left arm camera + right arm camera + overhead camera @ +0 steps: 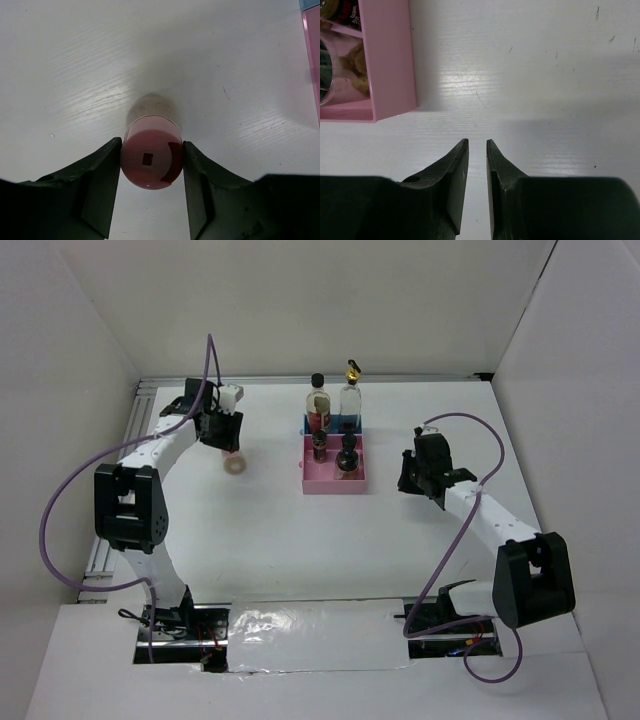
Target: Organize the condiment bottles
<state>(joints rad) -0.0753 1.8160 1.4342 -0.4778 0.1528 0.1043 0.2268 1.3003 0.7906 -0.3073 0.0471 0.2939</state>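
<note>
Table (270,540): white, with faint pale wood-grain streaks and a few dark specks. Tray (334,486): one section pink, the other blue. Pink-capped jar (151,159): translucent rosy pink top, marked with a small dark square and a dark red crescent. Tall bottle (351,400): clear glass, gold cap. Black-capped bottle (319,412): red label, tan liquid. Two spice jars (320,445) (348,454): dark caps, brownish contents. Left fingers (100,192) and right fingers (454,190): matt, near-black with a greenish cast. Arms (160,445): white links, black joints. Cables (209,358): purple. Foil strip (310,632): crinkled silver.
</note>
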